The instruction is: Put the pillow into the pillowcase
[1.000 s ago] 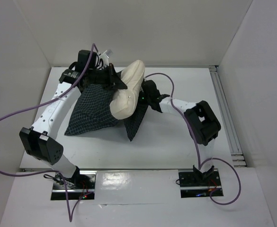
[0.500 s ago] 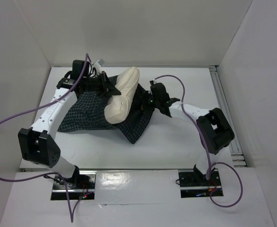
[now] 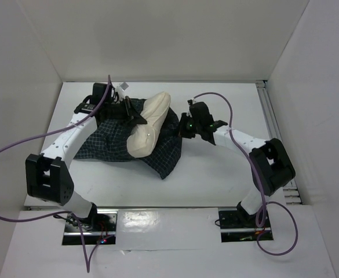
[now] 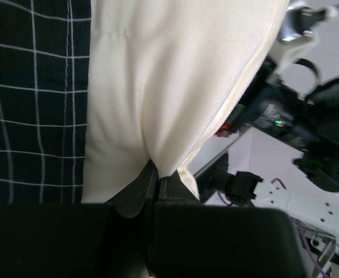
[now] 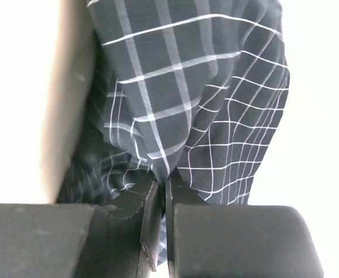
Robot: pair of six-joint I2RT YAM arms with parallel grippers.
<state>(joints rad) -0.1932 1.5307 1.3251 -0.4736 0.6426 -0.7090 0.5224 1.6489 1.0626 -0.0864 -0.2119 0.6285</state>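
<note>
Top external, white table [image 3: 215, 174], white walls [image 3: 186, 40], pillow [image 3: 149, 124]

White bench [image 3: 215, 174], matte, boxed in by plain white walls [image 3: 175, 40] at back and both sides. Along the right edge, a grooved metal rail [image 3: 276, 139]. At the near edge, two shiny plates, left plate [image 3: 108, 219] and right plate [image 3: 226, 230], well apart.

The pillow [image 3: 149, 124] is cream, the pillowcase [image 3: 106, 145] navy with white checks

Cream pillow [image 3: 149, 124] tilted, partly inside checked navy pillowcase [image 3: 108, 142].
</note>
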